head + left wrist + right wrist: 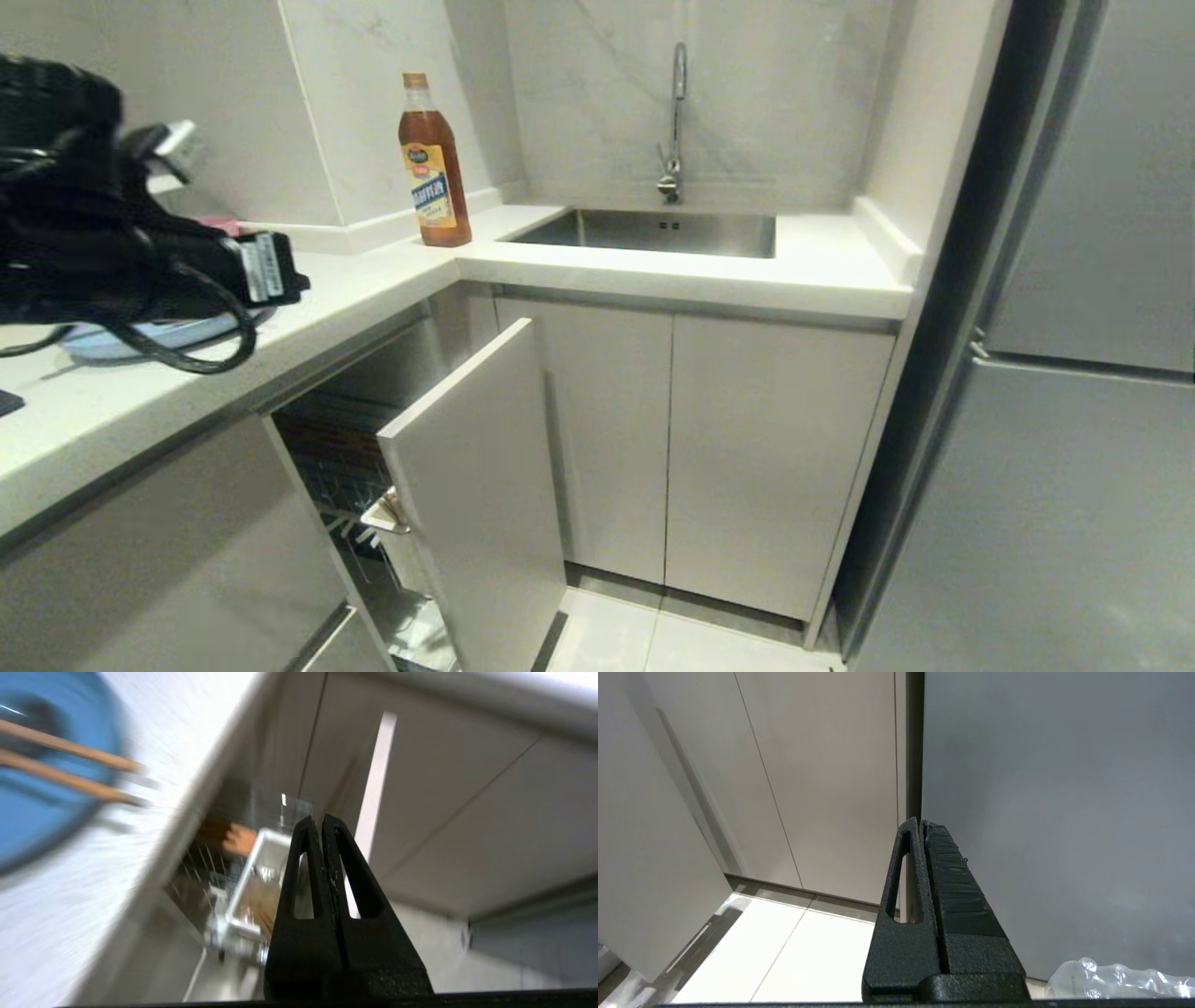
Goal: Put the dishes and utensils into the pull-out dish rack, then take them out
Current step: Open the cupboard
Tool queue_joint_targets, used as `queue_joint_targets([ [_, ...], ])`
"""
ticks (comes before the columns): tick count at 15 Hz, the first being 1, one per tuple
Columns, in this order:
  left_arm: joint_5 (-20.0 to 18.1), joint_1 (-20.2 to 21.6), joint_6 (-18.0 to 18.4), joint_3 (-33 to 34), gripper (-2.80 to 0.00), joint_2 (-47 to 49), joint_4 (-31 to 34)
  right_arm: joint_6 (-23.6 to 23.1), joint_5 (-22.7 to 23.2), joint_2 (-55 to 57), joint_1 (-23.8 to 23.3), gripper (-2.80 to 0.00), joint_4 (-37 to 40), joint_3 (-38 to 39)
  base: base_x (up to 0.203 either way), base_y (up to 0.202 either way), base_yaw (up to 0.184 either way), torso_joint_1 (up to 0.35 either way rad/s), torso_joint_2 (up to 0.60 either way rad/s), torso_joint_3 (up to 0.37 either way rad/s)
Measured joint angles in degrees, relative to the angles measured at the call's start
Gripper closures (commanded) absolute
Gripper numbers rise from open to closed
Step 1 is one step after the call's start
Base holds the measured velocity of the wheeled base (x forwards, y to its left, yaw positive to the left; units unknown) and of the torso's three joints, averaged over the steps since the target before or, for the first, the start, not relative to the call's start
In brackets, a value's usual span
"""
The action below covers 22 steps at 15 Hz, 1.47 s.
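The pull-out dish rack stands drawn out under the counter, its flat pale front panel (476, 485) angled into the room. Behind the panel are the wire basket (341, 457) and the white utensil box (254, 877). A light-blue plate (140, 333) lies on the counter with the wooden chopsticks (70, 765) across it. My left arm (103, 243) hovers over the plate. In its wrist view, the left gripper (321, 819) is shut and empty, out past the counter edge above the rack. The right gripper (921, 822) is shut and empty, hanging low near the floor.
A brown sauce bottle (434, 163) stands on the counter corner beside the steel sink (653, 233) and tap (674, 121). The two-door cabinet (709, 448) is below the sink. A grey fridge (1074, 420) fills the right side. A clear plastic bag (1111, 975) lies near the right gripper.
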Motion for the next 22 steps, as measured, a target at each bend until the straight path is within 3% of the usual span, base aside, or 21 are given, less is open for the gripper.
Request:
queue_joint_targets([
  [4, -0.66, -1.19, 0.06, -6.44, 0.00, 14.16, 2.70, 0.00, 0.00, 0.00, 0.00, 0.00, 0.00, 0.00, 0.000, 0.000, 0.000, 0.000, 0.00, 0.000],
  [8, -0.67, -1.25, 0.05, -9.00, 0.00, 20.88, 3.46, 0.00, 0.00, 0.00, 0.00, 0.00, 0.00, 0.00, 0.000, 0.000, 0.000, 0.000, 0.00, 0.000],
  [22, -2.59, -4.38, -0.46, -9.19, 0.00, 25.64, 6.18, 0.00, 0.00, 0.00, 0.00, 0.00, 0.00, 0.00, 0.000, 0.000, 0.000, 0.000, 0.00, 0.000],
])
